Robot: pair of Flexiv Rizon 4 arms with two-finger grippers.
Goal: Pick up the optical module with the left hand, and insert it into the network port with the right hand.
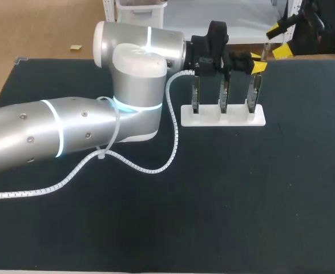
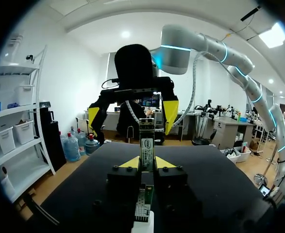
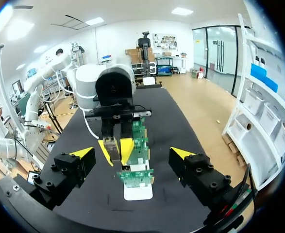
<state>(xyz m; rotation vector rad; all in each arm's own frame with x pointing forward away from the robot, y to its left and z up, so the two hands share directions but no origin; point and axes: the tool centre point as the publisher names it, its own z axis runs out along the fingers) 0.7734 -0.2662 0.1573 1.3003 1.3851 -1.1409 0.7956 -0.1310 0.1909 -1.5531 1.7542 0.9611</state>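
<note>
My left gripper (image 2: 146,163) is shut on the optical module (image 2: 146,143), a slim metal bar with a green label that stands upright between its yellow tips. In the head view the left gripper (image 1: 257,64) sits over the rightmost of three upright green port boards (image 1: 253,94) on a white base (image 1: 223,117). My right gripper (image 1: 277,43) hovers just behind it at the table's far edge, open wide and holding nothing. In the right wrist view, the right gripper (image 3: 132,154) faces the left gripper (image 3: 114,149) and the module (image 3: 111,145) above the row of boards (image 3: 138,167).
A black mat (image 1: 241,194) covers the table. My left arm's thick silver links lie across the left half, and its white coiled cable (image 1: 150,169) drapes onto the mat to the left of the white base.
</note>
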